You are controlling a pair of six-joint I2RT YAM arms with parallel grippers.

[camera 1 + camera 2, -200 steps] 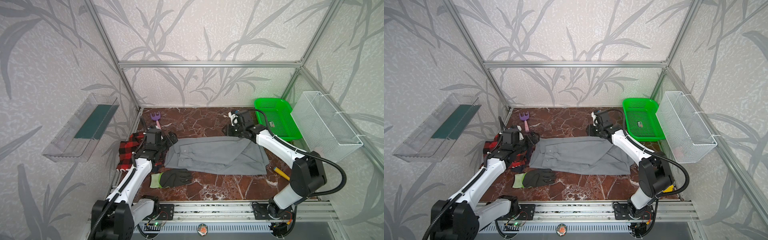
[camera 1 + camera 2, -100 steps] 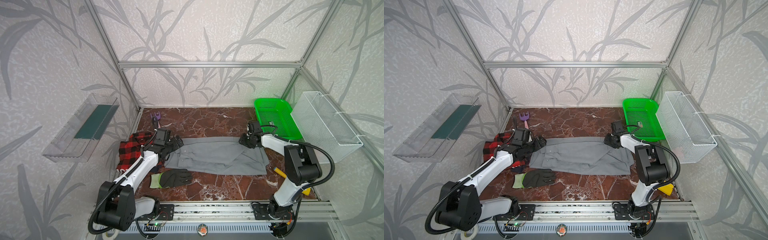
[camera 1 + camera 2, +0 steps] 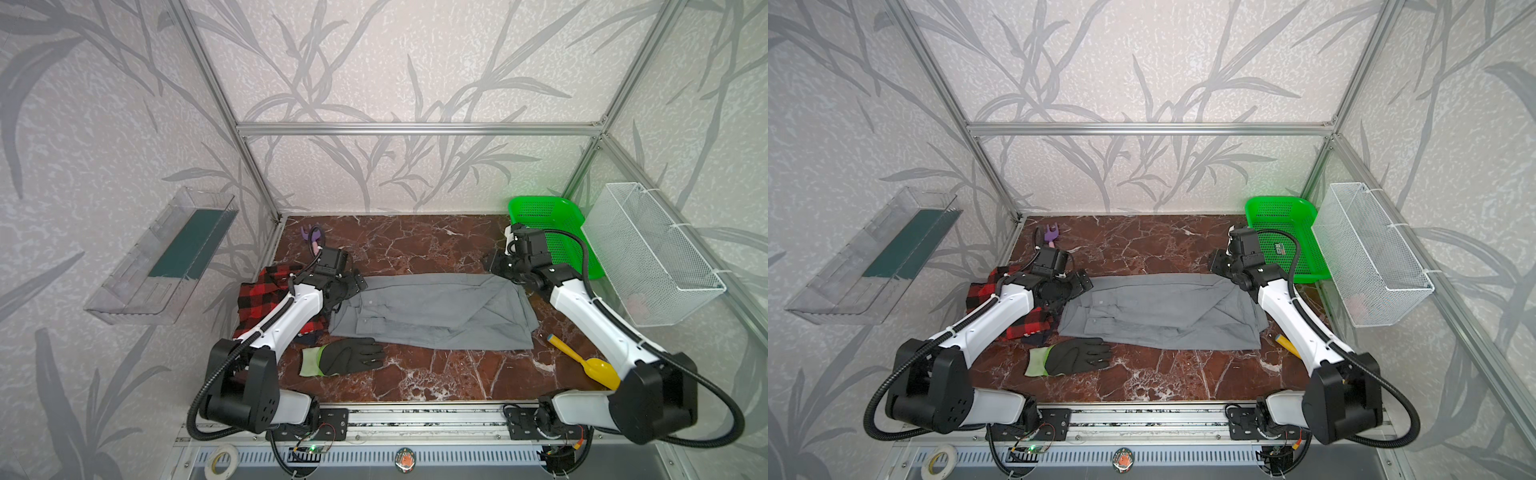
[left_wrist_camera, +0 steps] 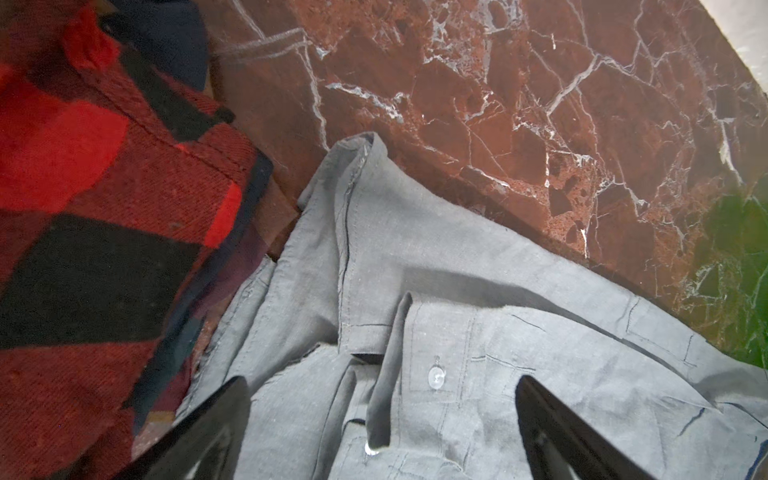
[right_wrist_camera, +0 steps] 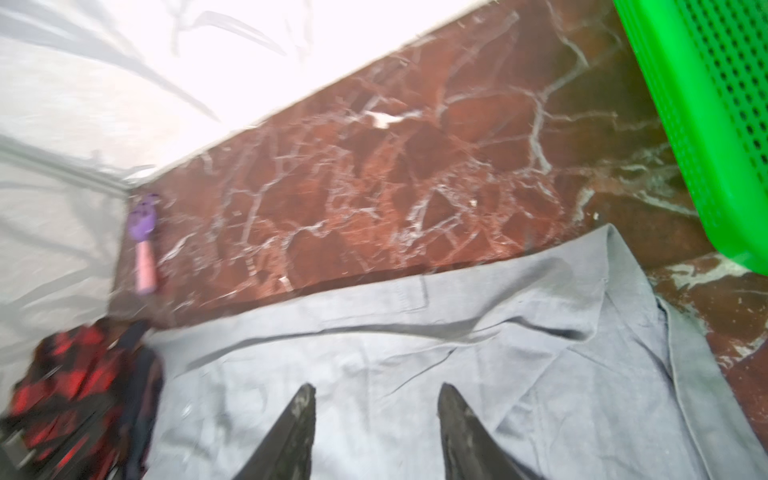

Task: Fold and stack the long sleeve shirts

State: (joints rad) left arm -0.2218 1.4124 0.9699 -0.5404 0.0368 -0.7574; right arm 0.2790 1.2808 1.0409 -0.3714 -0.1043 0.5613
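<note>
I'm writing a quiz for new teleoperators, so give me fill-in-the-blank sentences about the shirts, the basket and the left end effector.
The plaid shirt is red and ____.
The plastic basket is ____.
The left end effector hangs ____ over the grey shirt, gripping nothing.
Missing words: black; green; open.

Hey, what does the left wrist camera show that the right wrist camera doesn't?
Only the left wrist view: a small clear button on the wrinkled grey cloth shirt. Only the right wrist view: a purple toy rake with a pink handle and a green perforated plastic basket. Both: that grey shirt, the red-and-black plaid shirt and the red marble tabletop.
</note>
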